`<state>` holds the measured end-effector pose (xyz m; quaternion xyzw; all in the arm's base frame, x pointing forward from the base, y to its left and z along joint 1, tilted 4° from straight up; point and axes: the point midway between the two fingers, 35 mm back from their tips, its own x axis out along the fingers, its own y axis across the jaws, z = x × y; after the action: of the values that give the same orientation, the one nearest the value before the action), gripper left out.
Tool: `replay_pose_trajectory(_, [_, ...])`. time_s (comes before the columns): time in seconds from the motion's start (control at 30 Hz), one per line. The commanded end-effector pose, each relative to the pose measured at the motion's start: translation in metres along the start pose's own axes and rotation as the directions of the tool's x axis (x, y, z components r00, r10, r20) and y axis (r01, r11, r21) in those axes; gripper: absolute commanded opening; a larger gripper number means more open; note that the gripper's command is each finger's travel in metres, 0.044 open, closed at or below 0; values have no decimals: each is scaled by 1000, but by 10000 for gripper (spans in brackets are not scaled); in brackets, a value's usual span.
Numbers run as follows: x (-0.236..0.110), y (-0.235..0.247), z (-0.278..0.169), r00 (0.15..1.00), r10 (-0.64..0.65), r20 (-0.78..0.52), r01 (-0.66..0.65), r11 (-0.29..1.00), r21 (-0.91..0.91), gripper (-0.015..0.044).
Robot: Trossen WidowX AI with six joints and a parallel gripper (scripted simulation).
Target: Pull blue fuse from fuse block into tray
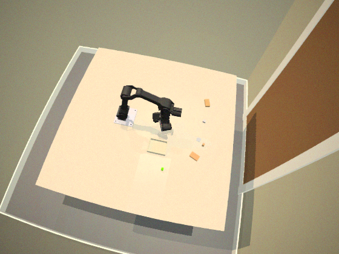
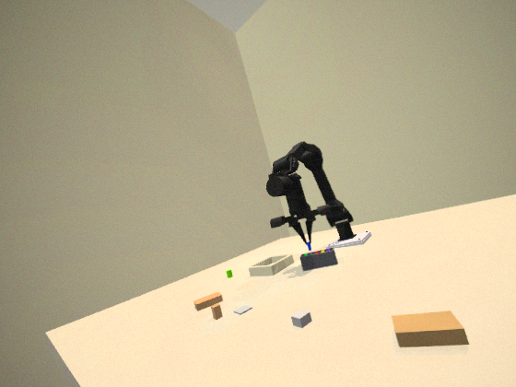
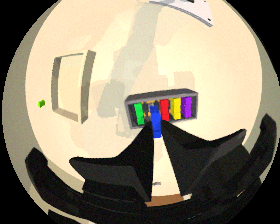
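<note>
My gripper (image 2: 308,245) (image 3: 155,130) is shut on the blue fuse (image 2: 309,247) (image 3: 155,125) and holds it a little above the dark fuse block (image 2: 319,260) (image 3: 164,98). The block holds green, red, yellow and purple fuses (image 3: 164,110) in a row. The shallow pale tray (image 2: 272,265) (image 1: 157,146) (image 3: 70,86) stands on the table to the left of the block. In the top view the arm (image 1: 148,99) hides the block and the fuse.
A small green cube (image 2: 229,274) (image 1: 162,169) (image 3: 41,103) lies beyond the tray. Tan wooden blocks (image 2: 208,300) (image 2: 428,327) (image 1: 207,103), a grey cube (image 2: 301,318) and a thin grey plate (image 2: 242,310) lie scattered on the table. The arm's white base plate (image 2: 352,240) (image 1: 126,117) is behind the block.
</note>
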<state>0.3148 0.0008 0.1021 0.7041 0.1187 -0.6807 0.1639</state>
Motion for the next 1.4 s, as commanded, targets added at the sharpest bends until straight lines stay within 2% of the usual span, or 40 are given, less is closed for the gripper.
replay_pose_trajectory(0.0, [-3,0,0,1000,3,1,-3,1000,3,0])
replay_pose_trajectory(0.67, [-27,1,1,1000,3,1,-3,1000,3,0])
replay_pose_trajectory(1.37, [-29,109,42,1000,14,5,-14,1000,3,0])
